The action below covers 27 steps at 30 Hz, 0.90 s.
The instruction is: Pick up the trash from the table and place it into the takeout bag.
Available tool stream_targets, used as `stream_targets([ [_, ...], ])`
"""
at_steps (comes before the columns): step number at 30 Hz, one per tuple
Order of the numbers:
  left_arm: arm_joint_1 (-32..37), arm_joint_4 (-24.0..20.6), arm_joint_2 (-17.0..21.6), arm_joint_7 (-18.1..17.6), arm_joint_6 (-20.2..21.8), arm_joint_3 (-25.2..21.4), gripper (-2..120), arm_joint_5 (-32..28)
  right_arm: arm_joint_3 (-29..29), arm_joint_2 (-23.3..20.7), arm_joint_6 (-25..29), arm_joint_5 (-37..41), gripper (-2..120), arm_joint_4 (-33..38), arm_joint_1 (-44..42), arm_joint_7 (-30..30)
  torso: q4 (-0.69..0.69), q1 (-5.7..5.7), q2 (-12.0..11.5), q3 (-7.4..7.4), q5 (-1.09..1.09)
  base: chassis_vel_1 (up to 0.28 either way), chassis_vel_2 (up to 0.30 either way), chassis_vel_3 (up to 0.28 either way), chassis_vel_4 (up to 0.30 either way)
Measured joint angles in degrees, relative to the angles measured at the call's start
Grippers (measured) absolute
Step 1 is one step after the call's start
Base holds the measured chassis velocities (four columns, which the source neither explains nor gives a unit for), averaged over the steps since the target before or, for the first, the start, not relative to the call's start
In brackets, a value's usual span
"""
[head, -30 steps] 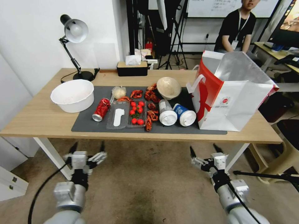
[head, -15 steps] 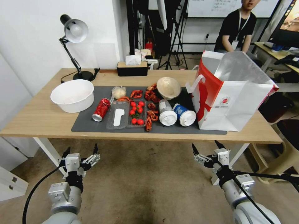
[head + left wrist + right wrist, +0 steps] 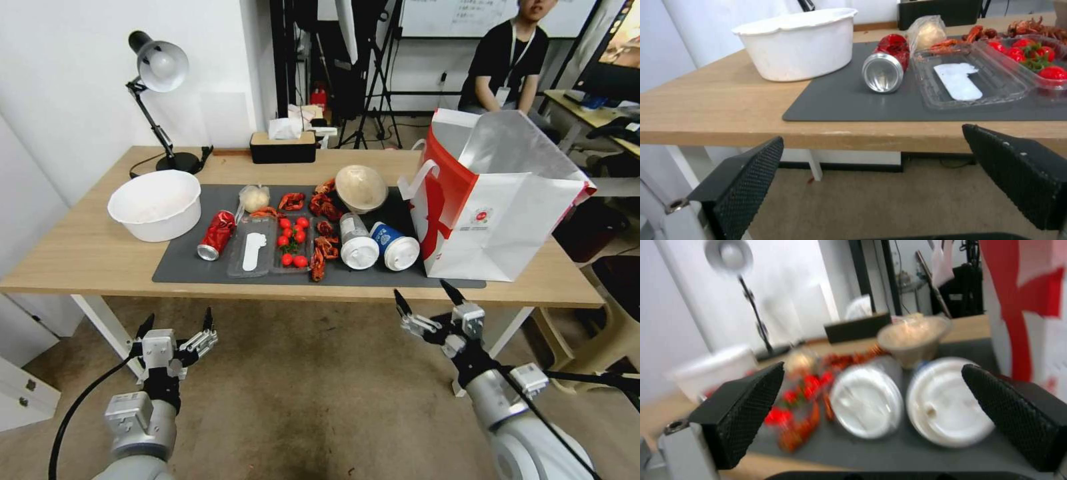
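The takeout bag (image 3: 1027,306) is cut off at the edge, and the drink cups (image 3: 907,400) are blurred.

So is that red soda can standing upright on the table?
No, the red soda can lies on its side on the dark grey mat, its silver end facing the table's front edge.

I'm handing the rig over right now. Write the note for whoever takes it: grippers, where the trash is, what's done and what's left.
Left gripper: open, empty, below the table edge on the soda can side.
Right gripper: open, empty, just under the front edge, facing the two lidded cups.
On the mat: both cups and the can lie on their sides, beige bowl tipped behind the cups, small clear bag behind the can.
Takeout bag stands open at the right end, beside the blue-white cup.
Done: nothing looks bagged. Left: all five pieces.
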Motion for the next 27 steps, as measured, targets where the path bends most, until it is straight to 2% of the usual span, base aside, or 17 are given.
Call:
stream_targets([
  [1,-0.8,0.1,0.5,0.0,0.3,0.5,100,0.0,-0.1,-0.5,-0.1,2.0,100,0.3,0.5,0.5,0.00,0.00,0.0,0.00,0.00,0.000,0.000,0.000,0.000],
  [3,-2.8,0.8,2.0,0.1,1.2,1.9,100,-0.2,0.0,-1.5,-1.1,5.5,100,1.4,1.0,2.1,-0.10,0.01,0.0,0.00,-0.03,0.000,0.000,0.000,0.000],
  [8,-4.0,1.5,3.3,0.1,1.8,3.0,100,-0.8,-0.3,-3.3,-2.4,6.5,100,1.6,3.8,4.3,-0.08,0.00,0.0,0.00,-0.02,0.000,0.000,0.000,0.000],
  [11,-3.8,1.4,3.3,0.1,1.9,2.9,100,-0.9,-2.1,-5.9,-3.0,5.5,100,-0.6,9.0,6.2,-0.02,0.01,0.0,0.00,0.00,0.000,0.000,0.000,0.000],
  [22,-3.1,0.7,2.8,0.1,1.9,2.5,100,-0.6,-7.1,-9.0,-3.2,2.0,100,-6.1,16.3,9.4,-0.04,0.01,0.0,0.00,0.00,0.000,0.000,0.000,0.000],
  [27,-2.4,0.6,2.3,0.1,1.8,2.2,100,0.0,-9.4,-9.4,-7.3,-2.5,100,-8.4,19.4,14.9,-0.04,0.01,0.0,0.00,0.00,0.000,0.000,0.000,0.000],
])
